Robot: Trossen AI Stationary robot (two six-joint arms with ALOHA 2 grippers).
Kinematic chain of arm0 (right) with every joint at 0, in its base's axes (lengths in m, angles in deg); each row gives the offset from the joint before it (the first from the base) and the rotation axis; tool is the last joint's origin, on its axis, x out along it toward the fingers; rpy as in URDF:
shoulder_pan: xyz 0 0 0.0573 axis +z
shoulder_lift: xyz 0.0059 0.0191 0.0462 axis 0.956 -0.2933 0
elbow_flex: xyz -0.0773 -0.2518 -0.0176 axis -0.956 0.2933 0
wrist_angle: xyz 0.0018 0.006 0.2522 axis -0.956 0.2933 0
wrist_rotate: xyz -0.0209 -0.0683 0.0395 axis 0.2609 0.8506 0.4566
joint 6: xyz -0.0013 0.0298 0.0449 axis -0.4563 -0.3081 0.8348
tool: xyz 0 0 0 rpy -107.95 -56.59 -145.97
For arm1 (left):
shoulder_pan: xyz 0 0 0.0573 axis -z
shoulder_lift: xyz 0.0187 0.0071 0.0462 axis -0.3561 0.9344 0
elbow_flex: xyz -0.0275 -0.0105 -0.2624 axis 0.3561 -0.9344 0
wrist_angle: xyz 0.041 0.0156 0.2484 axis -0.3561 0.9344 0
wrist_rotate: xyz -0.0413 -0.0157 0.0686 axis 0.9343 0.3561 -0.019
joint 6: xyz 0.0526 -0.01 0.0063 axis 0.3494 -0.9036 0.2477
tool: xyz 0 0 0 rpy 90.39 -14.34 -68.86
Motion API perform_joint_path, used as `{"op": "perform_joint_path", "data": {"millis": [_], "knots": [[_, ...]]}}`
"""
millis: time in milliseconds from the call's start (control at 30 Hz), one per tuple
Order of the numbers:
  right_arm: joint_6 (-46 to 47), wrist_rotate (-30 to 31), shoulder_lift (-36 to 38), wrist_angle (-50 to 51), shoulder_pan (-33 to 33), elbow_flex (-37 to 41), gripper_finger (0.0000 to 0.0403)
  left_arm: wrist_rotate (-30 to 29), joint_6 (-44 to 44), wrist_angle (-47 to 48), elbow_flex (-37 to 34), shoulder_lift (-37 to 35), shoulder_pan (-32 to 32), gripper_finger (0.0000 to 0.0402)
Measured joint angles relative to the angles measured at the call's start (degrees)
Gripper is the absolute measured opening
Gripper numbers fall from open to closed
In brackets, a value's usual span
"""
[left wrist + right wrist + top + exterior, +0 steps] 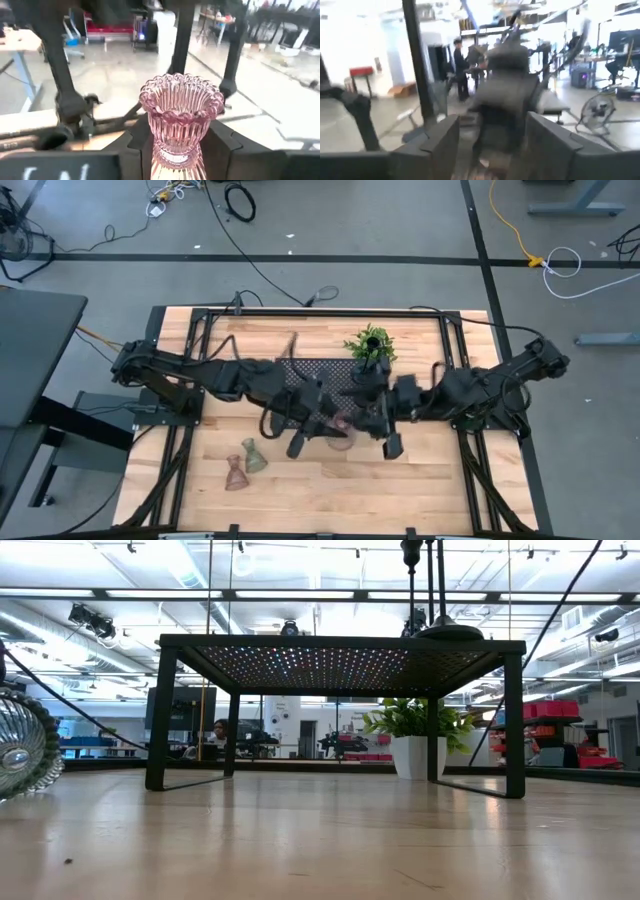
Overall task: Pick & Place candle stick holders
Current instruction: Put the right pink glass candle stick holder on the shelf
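A wooden table (pixel 400 490) carried a large black perforated tray (pixel 300 370) standing on legs, with a green leafy plant (pixel 370 346) in a white pot at its far right corner, and no readable writing showed anywhere. The left gripper (pixel 172 150), over the tray's near edge, was clamped on a pink ribbed glass candle holder (pixel 180 115); the right gripper (pixel 492 145) hung beside it, fingers apart. A brownish glass holder (pixel 235 474) and a greenish glass holder (pixel 253 455) lay touching, near left.
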Motion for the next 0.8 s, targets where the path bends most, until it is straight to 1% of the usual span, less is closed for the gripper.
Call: {"op": "perform_joint_path", "data": {"millis": [133, 200, 300, 433, 533, 800], "knots": [[-0.4, 2.3, 0.7, -0.7, -0.1, -0.1, 0.0229, -1.4, 0.0, 1.0, 0.3, -0.3, 0.3, 0.0122], [0.4, 3.2, 1.3, -0.2, 0.0, 0.1, 0.0222, -2.5, 0.0, 1.1, 0.3, -0.4, 0.6, 0.0122], [2.4, 2.6, 2.7, 0.6, 0.4, 0.0, 0.0207, -3.5, 0.5, 3.0, 0.3, -0.3, 0.5, 0.0122], [3.3, 2.6, 4.2, 5.7, 2.5, 0.0, 0.0190, -6.4, 1.0, 7.4, 0.3, -2.2, 0.2, 0.0122], [3.8, 2.5, 5.6, 10.3, 4.6, 0.0, 0.0178, -9.8, 1.0, 12.6, 0.3, -4.4, 0.1, 0.0122], [12.5, 2.3, 5.9, 25.0, 11.4, 0.1, 0.0154, -21.8, 1.4, 25.2, 0.3, -10.1, -0.4, 0.0122]]}}
